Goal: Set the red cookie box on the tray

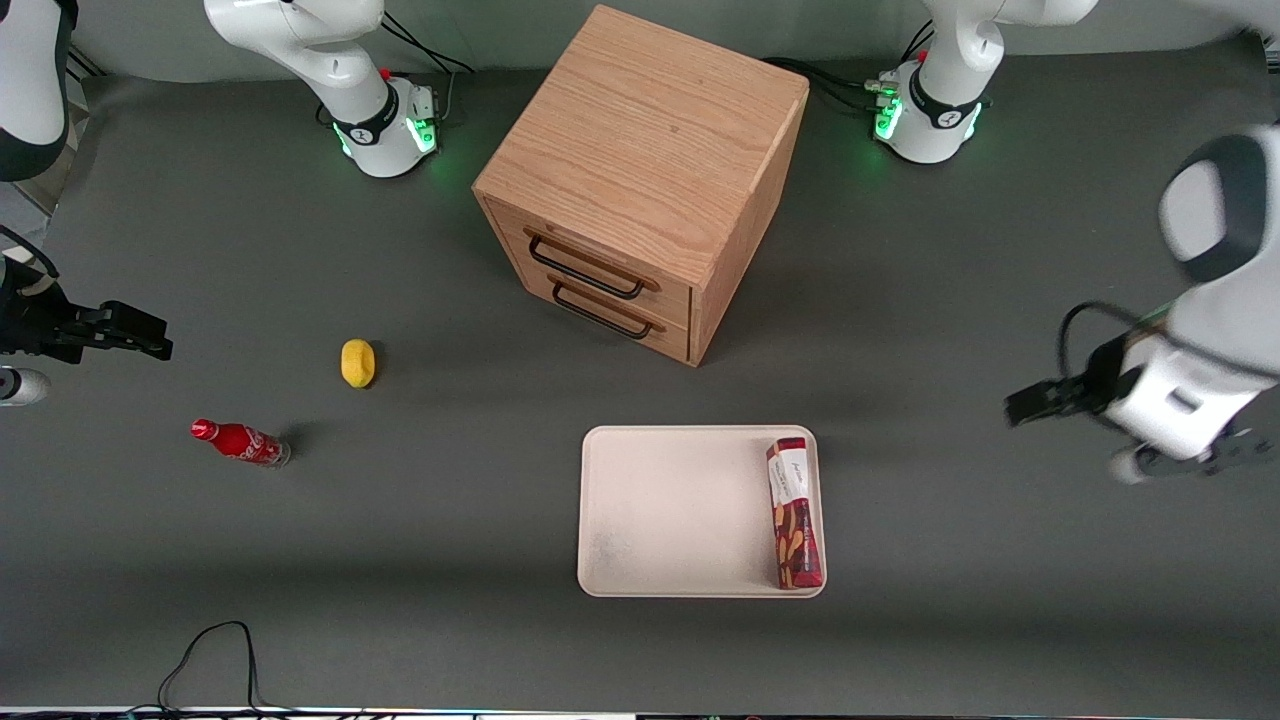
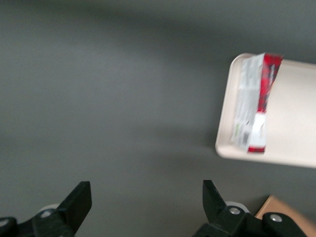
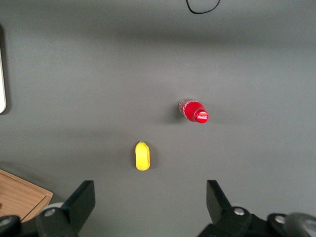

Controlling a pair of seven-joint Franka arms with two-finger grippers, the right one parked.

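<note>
From the front, the red cookie box (image 1: 794,513), dark red with tan biscuits and a white label end, is seen lying in the tray (image 1: 680,510) along its edge toward the working arm. The pincer (image 1: 1030,403) is held well apart from it over the surface (image 1: 400,560). At the wrist, the pincer (image 2: 145,200) is seen spread apart and empty, the box (image 2: 254,103) resting on the tray (image 2: 296,128).

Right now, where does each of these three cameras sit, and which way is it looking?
Front view: high, facing the arms, looking down on the table, drawers, tray; both arms show.
Left wrist view: on the working arm, looking down past its open gripper at the tray's end, off the tray.
Right wrist view: looks down at lemon and bottle.
Front and left wrist share the cookie box.
</note>
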